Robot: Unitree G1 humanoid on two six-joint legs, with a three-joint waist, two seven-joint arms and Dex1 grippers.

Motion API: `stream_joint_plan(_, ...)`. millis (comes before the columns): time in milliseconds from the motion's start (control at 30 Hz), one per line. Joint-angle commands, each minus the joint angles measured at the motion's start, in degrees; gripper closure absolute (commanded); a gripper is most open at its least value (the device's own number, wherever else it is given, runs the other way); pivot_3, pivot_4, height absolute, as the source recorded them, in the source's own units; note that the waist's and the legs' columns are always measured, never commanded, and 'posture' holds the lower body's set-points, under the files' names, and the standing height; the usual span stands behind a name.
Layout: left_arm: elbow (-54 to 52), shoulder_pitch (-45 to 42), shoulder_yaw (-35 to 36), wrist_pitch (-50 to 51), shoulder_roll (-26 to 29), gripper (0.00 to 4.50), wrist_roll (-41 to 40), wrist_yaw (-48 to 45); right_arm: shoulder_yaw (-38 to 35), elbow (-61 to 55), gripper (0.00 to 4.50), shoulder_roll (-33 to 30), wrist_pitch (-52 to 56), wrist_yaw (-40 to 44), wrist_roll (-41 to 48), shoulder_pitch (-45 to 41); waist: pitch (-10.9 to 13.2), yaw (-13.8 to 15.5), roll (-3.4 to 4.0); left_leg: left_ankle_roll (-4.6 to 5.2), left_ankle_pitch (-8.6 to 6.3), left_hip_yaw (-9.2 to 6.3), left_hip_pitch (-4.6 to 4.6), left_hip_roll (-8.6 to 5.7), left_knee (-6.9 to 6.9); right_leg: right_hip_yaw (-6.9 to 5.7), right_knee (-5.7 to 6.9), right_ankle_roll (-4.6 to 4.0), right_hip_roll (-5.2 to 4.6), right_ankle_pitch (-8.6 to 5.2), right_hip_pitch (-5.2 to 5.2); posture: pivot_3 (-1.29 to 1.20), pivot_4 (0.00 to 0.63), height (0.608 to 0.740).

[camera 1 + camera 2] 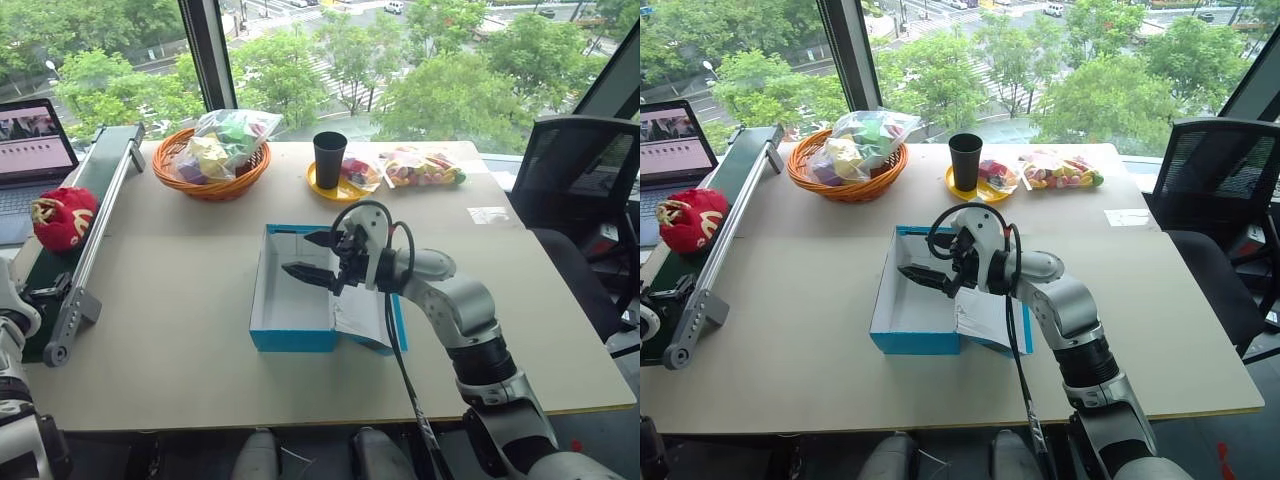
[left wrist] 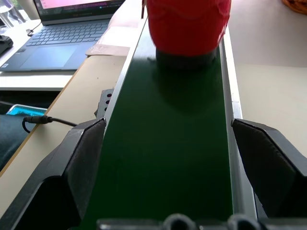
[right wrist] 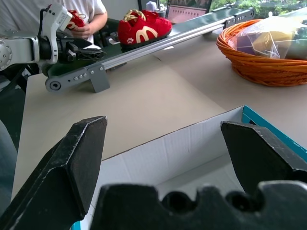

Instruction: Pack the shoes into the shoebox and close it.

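Observation:
The blue shoebox [image 1: 292, 340] lies open in the middle of the table, white and empty inside, with its lid flap [image 1: 365, 310] folded out to the right. My right gripper [image 1: 297, 254] hovers over the box, pointing left, fingers open and empty. One red shoe [image 1: 62, 217] with cream markings sits on the green conveyor belt [image 2: 168, 158] at the table's left. My left gripper [image 2: 168, 124] is open just above the belt, with that shoe [image 2: 188, 24] a short way ahead of it. A person's hand [image 3: 91, 29] beyond the conveyor holds a second red shoe [image 3: 76, 19].
At the back of the table stand an orange wicker basket [image 1: 212, 160] of bagged items, a black cup [image 1: 329, 158] on a yellow plate and snack bags [image 1: 420, 168]. A laptop [image 1: 35, 140] sits left of the conveyor. An office chair [image 1: 580, 180] stands at the right.

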Motion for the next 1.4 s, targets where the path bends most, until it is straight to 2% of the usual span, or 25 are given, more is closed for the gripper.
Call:
stream_joint_plan(33,0.62,-0.85,0.28,-2.10,2.00,0.00,-0.17,0.45,-1.01,-1.28,0.03,-0.12,-0.31,0.10,1.06,-1.11,0.00,-0.11,0.00,0.00,0.00,0.00,0.00,0.00,0.00,0.00,0.00,0.00,0.00,0.00,0.00,0.00,0.150,0.734)
stream_joint_plan(367,3.95,-1.16,0.43,-3.22,2.58,0.00,-0.68,-0.16,-1.01,0.82,0.03,-1.13,-1.19,0.73,0.03,-2.64,0.00,-0.01,-0.01,0.00,0.00,0.01,0.02,0.00,0.00,0.00,0.06,0.00,0.00,0.00,-0.02,0.00,0.150,0.734)
stream_joint_plan(467,2.30,-0.49,1.57,-4.61,0.97,0.71,-2.80,-3.89,-0.86,1.29,0.00,-1.46,-1.51,0.96,-0.28,-3.13,0.00,0.15,-0.01,-0.01,0.01,0.00,0.01,0.00,0.02,-0.01,0.12,0.00,0.01,0.00,-0.03,0.00,0.150,0.734)
stream_joint_plan(567,0.93,-0.21,1.75,-5.75,-0.03,1.77,-3.62,-4.55,-0.75,1.53,0.00,-1.62,-1.68,0.99,-0.36,-3.43,0.00,0.29,-0.01,-0.03,0.02,0.00,0.02,0.00,0.03,-0.02,0.13,0.00,0.00,0.00,-0.02,0.00,0.150,0.734)
stream_joint_plan(633,-0.08,-0.38,1.84,-5.94,-0.70,2.03,-4.09,-4.71,-0.63,1.44,0.00,-1.67,-1.65,0.92,-0.35,-3.50,0.00,0.34,-0.02,-0.03,0.02,0.00,0.01,0.00,0.03,-0.02,0.13,0.00,0.00,0.00,-0.02,0.00,0.150,0.734)
stream_joint_plan(767,-1.90,-1.75,1.45,-5.68,-1.34,2.07,-3.97,-3.81,-0.47,0.91,0.00,-1.76,-1.45,0.75,-0.33,-3.26,0.02,0.14,-0.06,-0.03,0.02,-0.01,0.00,0.00,0.03,-0.02,0.13,0.00,0.00,0.00,-0.03,0.00,0.150,0.734)
stream_joint_plan(867,-12.34,-4.04,0.64,-2.46,-4.15,2.08,-7.08,-6.33,-3.63,0.82,0.00,-0.41,0.87,-1.12,2.52,-3.39,0.05,0.40,-0.11,-0.03,0.02,-0.02,-0.01,0.00,0.04,-0.02,0.16,-0.01,0.00,0.00,-0.03,0.00,0.150,0.734)
stream_joint_plan(967,-29.48,-4.71,-1.36,5.43,-9.06,2.08,-12.50,-7.14,-15.46,4.19,0.00,5.40,14.52,-9.27,14.78,-6.10,0.15,1.01,-0.31,-0.08,0.06,-0.08,-0.07,0.00,0.13,-0.05,0.24,-0.02,0.00,0.01,-0.01,0.00,0.150,0.734)
stream_joint_plan(1067,-42.04,-5.05,-4.16,12.55,-12.45,2.08,-14.62,-4.51,-14.53,5.90,0.00,2.72,23.39,-10.15,14.79,-5.60,0.13,1.25,-0.36,-0.10,0.07,-0.09,-0.09,-0.02,0.22,-0.05,0.24,-0.07,-0.04,0.05,0.06,0.00,0.150,0.734)
stream_joint_plan(1200,-53.60,-9.76,-11.42,18.93,-16.28,2.08,-14.26,-2.28,-27.58,9.35,0.00,7.70,29.73,-18.41,24.73,-9.93,0.16,0.99,-0.35,-0.08,0.06,-0.08,-0.08,-0.03,0.12,-0.02,0.25,-0.07,-0.01,0.05,-0.04,0.00,0.150,0.734)
stream_joint_plan(1400,-63.02,-15.58,-15.32,25.09,-23.20,2.08,-16.40,2.38,-26.23,7.65,0.00,5.97,30.39,-19.58,24.40,-9.35,0.19,-0.42,-0.32,-0.07,0.06,-0.07,-0.10,-0.04,0.11,0.02,0.24,-0.06,0.00,0.04,-0.04,0.00,0.150,0.734)
